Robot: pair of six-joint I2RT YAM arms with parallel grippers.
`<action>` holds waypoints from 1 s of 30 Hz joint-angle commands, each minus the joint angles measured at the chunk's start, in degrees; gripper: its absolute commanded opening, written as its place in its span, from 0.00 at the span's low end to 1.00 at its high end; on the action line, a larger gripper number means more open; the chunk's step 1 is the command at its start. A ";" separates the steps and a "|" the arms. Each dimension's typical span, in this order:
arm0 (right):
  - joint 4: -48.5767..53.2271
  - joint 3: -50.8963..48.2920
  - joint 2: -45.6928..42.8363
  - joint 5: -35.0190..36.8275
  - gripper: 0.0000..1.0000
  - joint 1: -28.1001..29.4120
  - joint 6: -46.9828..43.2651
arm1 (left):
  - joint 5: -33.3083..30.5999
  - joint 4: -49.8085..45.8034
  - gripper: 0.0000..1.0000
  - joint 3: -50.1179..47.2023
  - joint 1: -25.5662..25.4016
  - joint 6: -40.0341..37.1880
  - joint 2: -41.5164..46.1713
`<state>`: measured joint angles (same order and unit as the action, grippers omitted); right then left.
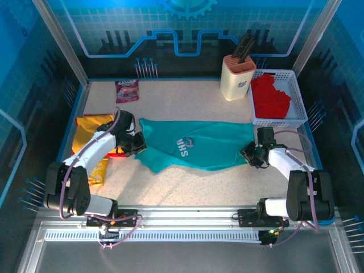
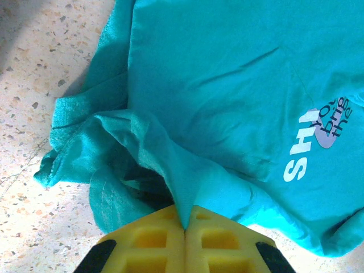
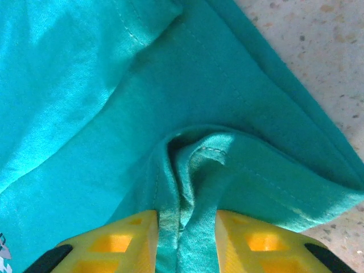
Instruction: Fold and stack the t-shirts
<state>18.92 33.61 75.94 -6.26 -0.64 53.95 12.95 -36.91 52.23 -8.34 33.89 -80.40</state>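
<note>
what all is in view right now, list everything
table: 1, speckled beige, under everything
teal t-shirt: 1, teal with white print, spread across the middle
red cloth: 1 pile, red, inside the basket
yellow snack bag: 1, yellow, left edge
basket: 1, white, far right
knife block: 1, beige with dark handles, left of the basket
snack packet: 1, pink, far left
left arm: 1, white and black, near left
right arm: 1, white and black, near right
left tool: 1, yellow, shut on the shirt's left end
right tool: 1, yellow, part open around its bunched right end
</note>
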 commanded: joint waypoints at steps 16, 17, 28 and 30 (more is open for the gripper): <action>-3.39 0.34 1.71 0.72 0.32 1.61 1.17 | 0.55 0.04 0.00 -0.20 0.56 -1.46 1.30; -3.77 0.03 1.89 0.73 0.32 1.66 1.32 | 0.53 -0.06 0.00 -0.19 0.53 -1.51 1.30; -4.01 0.40 2.44 1.25 0.27 1.82 1.18 | 0.38 -0.28 0.00 -0.06 0.52 -1.55 1.47; -3.13 0.76 1.74 1.24 0.24 1.79 0.98 | -0.02 -0.42 0.00 -0.17 0.52 -1.54 1.47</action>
<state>14.94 33.61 78.19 -6.00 0.38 54.61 12.93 -36.93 52.23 -8.34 33.89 -80.38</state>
